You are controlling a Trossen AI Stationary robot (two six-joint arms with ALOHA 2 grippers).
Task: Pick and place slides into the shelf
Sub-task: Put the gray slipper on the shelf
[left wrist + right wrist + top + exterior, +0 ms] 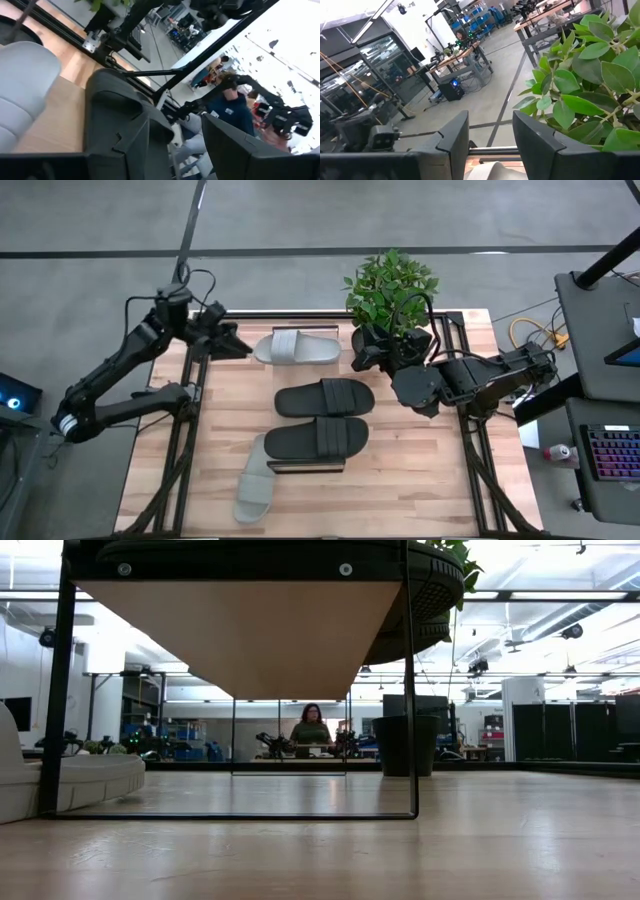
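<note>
Low view: shelf [240,635] top cut off.

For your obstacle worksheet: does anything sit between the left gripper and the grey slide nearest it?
Nothing visible does. The left gripper hangs well above the grey slide, with a wide open gap between them.

**What the views cut off or hide**

In the low view the shelf [240,635] runs out past the top edge, so only its plank underside and thin rails show. The black slides [420,590] on it appear as dark soles only, straps out of sight. A pale grey slide [60,780] is cut by the left edge. The person [311,730] far behind is too small to make out. From above, the plant [390,285] hides its own pot. In the left wrist view a grey slide [25,95] is cropped, and the room behind is blurred.
</note>
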